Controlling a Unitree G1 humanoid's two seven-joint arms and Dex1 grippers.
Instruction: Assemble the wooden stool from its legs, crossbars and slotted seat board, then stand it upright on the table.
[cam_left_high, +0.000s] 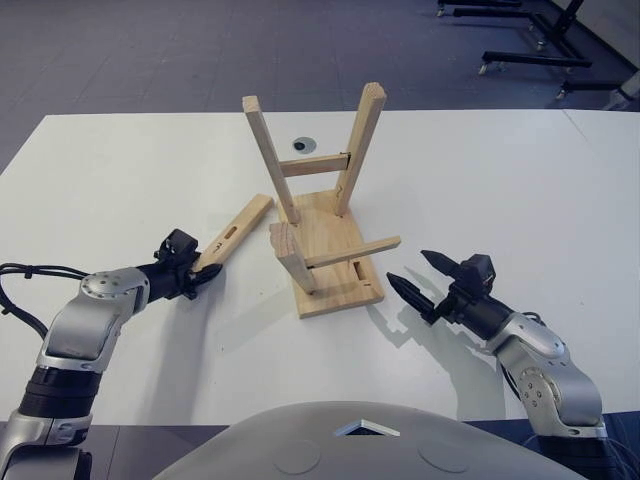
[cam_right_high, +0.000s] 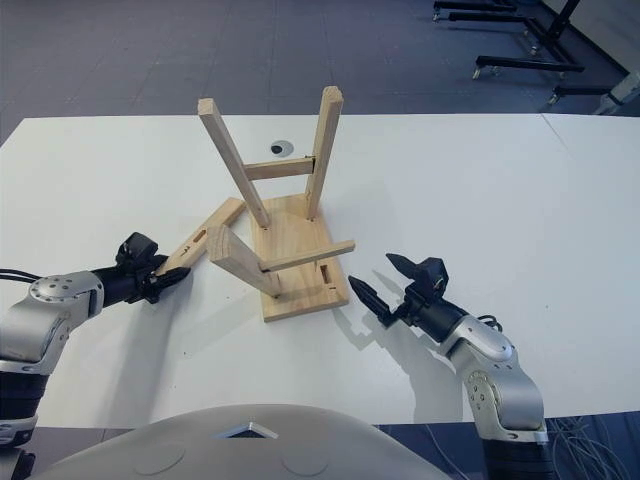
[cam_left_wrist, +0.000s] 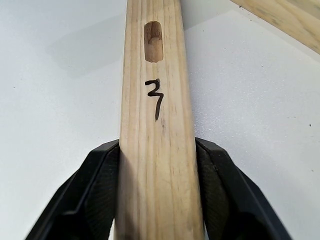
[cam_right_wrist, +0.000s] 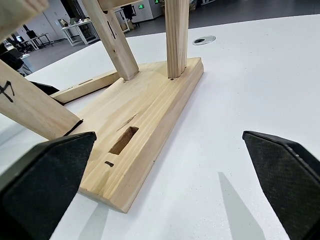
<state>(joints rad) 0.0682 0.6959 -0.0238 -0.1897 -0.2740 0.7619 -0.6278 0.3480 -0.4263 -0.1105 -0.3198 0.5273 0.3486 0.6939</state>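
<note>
Left wrist view: left gripper (cam_left_wrist: 157, 148) clamped on loose leg (cam_left_wrist: 155, 125), handwritten "3" just under its slot, leg flat on desk (cam_left_high: 520, 180). Right gripper (cam_left_high: 410, 266) spread apart beside seat board (cam_left_high: 325, 225), three fitted legs (cam_left_high: 272, 160) standing in it.

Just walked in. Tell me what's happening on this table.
The robot is putting a stool together upside down. The flat pale wooden seat board lies on the white table with three legs slotted in. The left gripper is clamped on the end of the fourth wooden leg, which lies on the table beside the board. The right gripper hovers open near the board's empty slot.
</note>
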